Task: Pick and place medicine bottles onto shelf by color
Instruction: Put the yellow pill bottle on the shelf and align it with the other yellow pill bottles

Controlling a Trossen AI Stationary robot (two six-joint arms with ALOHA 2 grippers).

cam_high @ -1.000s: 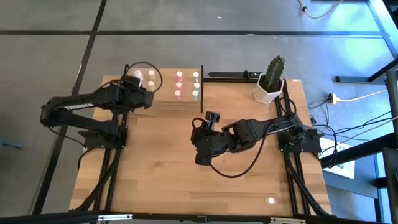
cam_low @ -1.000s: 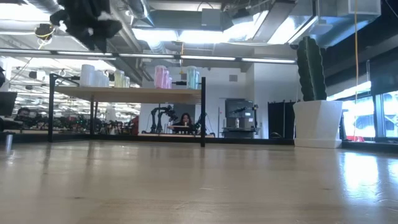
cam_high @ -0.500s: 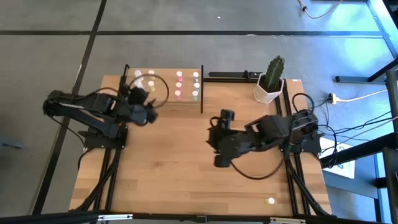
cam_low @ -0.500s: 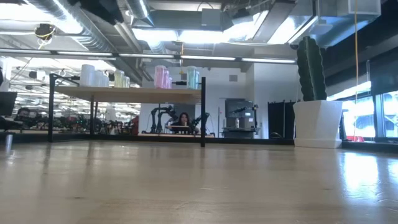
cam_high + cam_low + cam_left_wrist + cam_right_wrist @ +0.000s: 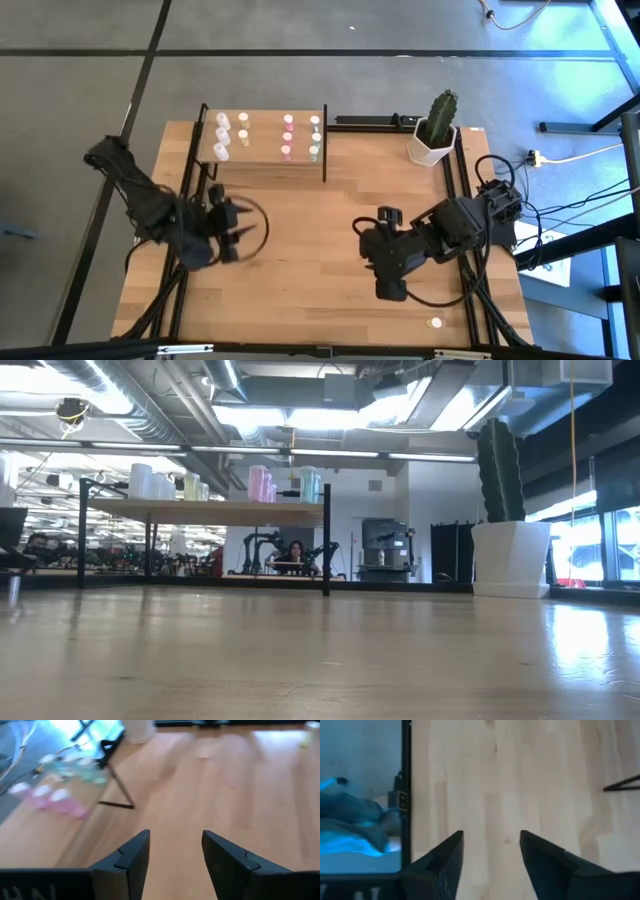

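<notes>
The shelf [image 5: 262,140] stands at the table's far left. On its board the medicine bottles stand in groups by colour: white [image 5: 221,135], pale yellow [image 5: 243,128], pink [image 5: 288,136] and pale green [image 5: 314,136]. The low view shows the same groups: white [image 5: 146,481], yellow [image 5: 192,487], pink [image 5: 260,484] and green [image 5: 310,484]. One more small bottle [image 5: 435,322] stands on the tabletop near the front right. My left gripper [image 5: 244,228] hovers open over the table's left half, in front of the shelf. My right gripper [image 5: 388,290] hovers open over the right half. Both hold nothing.
A white pot with a green cactus [image 5: 433,135] stands at the far right corner [image 5: 510,550]. Black rails [image 5: 462,190] run along the table's sides. Bare wood [image 5: 310,260] lies between the two grippers.
My left gripper has swung away from the shelf's left end toward the table's near edge and turned toward the right; it stays open. My right gripper has gone from the table's middle toward the right and near edges, also open. The bottles have not moved.
</notes>
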